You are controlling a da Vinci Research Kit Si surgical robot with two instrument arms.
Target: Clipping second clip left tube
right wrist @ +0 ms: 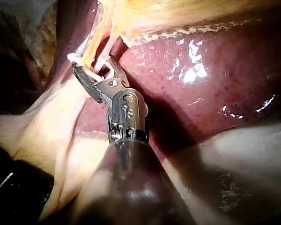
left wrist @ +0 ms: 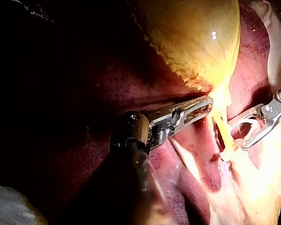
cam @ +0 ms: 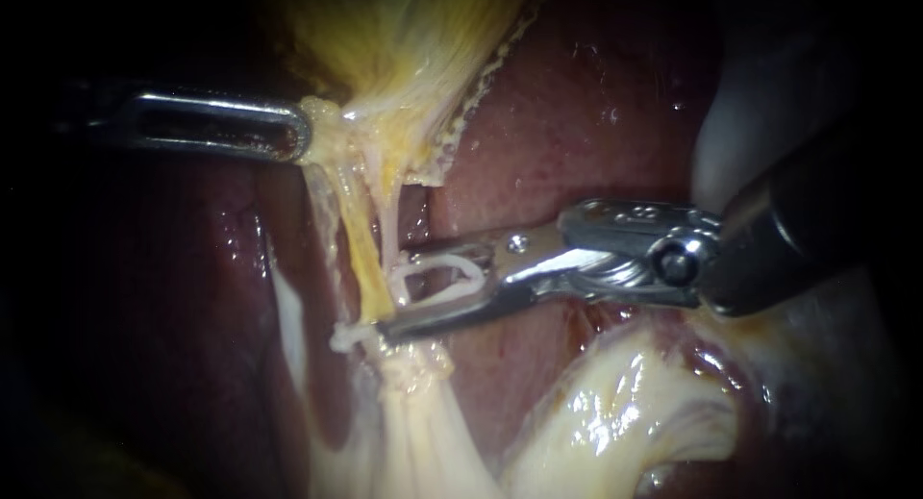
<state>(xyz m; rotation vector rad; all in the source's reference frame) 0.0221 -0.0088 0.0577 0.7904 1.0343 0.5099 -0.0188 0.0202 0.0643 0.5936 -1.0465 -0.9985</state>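
My left instrument comes in from the left, its jaws shut on the gallbladder at its narrow neck, holding it stretched. From there a yellow tube and a thinner pale one run down side by side. My right instrument holds a white clip between wide-spread jaws. The clip's mouth meets the tubes from the right; whether a tube lies inside it I cannot tell. A small white lump sits beside the lower jaw's tip. The right wrist view shows the clip at the tubes too.
Dark red liver lies behind and on both sides of the tubes. Pale glistening fatty tissue bulges under my right instrument's shaft. More pale tissue fans out below the tubes.
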